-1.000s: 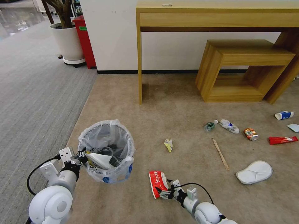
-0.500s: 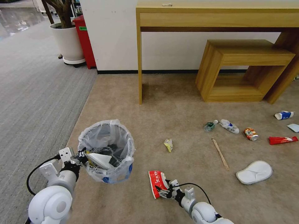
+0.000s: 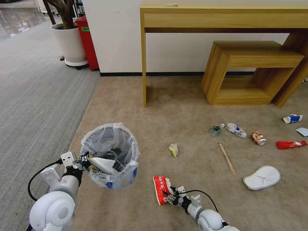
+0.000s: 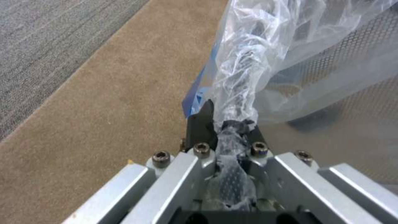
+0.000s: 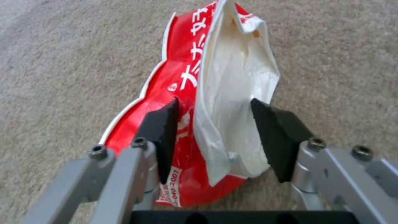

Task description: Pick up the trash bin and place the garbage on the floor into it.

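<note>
Landmark: the trash bin (image 3: 110, 157), which sits on the beige floor (image 3: 179, 109) near the edge of the grey ribbed carpet (image 3: 35, 106); it is lined with a crinkly clear bag, blue showing low on its side, and a white slipper and some dark scraps lie inside it.

Far beyond the bin, toward the grey carpet side, stand a white planter (image 3: 69, 43) and a red box (image 3: 87, 41) against the wall; just on the grey-carpet side of the bin, the left gripper (image 3: 84, 159) is clamped on the bin's rim, its dark pads (image 4: 203, 119) pinching a twisted fold of the plastic liner (image 4: 265, 62) in the left wrist view.

Right of the bin, a small yellow scrap (image 3: 173, 149) lies on the floor; nearer the robot than that scrap, the red-white carton (image 3: 161, 189) lies flattened on the carpet, and the right gripper (image 3: 169, 196) is at its near end; in the right wrist view its fingers (image 5: 159, 130) are spread wide, one on each side of the carton's white torn flap, not yet pressed together on it.

Farther right of the bin lie a clear bottle (image 3: 235, 130) with a green-labelled, white-capped bottle beside it, a wooden stick (image 3: 227, 158), a crushed can (image 3: 258, 138), a second white slipper (image 3: 262, 177), a red wrapper (image 3: 291, 144) and a blue-white cup (image 3: 292, 118); beyond them, against the wall, stand a wooden desk (image 3: 224, 19) and a low wooden bench (image 3: 250, 73) under it.
</note>
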